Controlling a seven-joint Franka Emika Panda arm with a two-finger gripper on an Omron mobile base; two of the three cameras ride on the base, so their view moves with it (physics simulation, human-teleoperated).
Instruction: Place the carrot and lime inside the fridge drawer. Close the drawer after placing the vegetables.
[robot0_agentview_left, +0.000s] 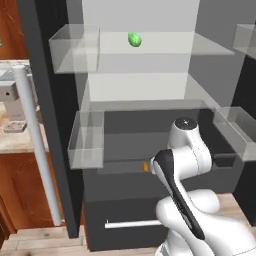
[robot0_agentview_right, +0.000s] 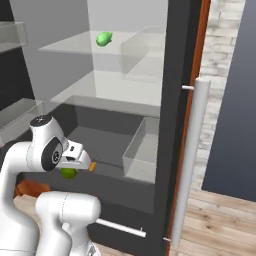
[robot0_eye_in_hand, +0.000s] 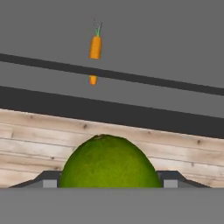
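Note:
My gripper (robot0_agentview_right: 70, 169) is shut on the lime (robot0_eye_in_hand: 109, 162), a dark green ball that bulges up between the fingertips (robot0_eye_in_hand: 43, 181) in the hand view. The lime (robot0_agentview_right: 68, 173) hangs under the hand, just in front of the open fridge drawer (robot0_agentview_right: 112, 145), with wooden floor behind it. The carrot (robot0_eye_in_hand: 95, 47) lies inside the drawer (robot0_eye_in_hand: 166, 52) on its dark grey floor, green tip pointing away; a thin dark bar crosses in front of its lower end. An orange bit of the carrot (robot0_agentview_left: 145, 166) peeks out beside my arm at the drawer's pale front edge (robot0_agentview_left: 120, 168).
A brighter green oval thing (robot0_agentview_left: 134, 39) sits on the upper glass shelf. Clear bins (robot0_agentview_left: 86, 140) hang on both open doors. A white bar handle (robot0_agentview_right: 120, 227) runs along the dark lower compartment, and a tall door handle (robot0_agentview_right: 192, 160) stands at the right. A counter (robot0_agentview_left: 15, 140) is at the left.

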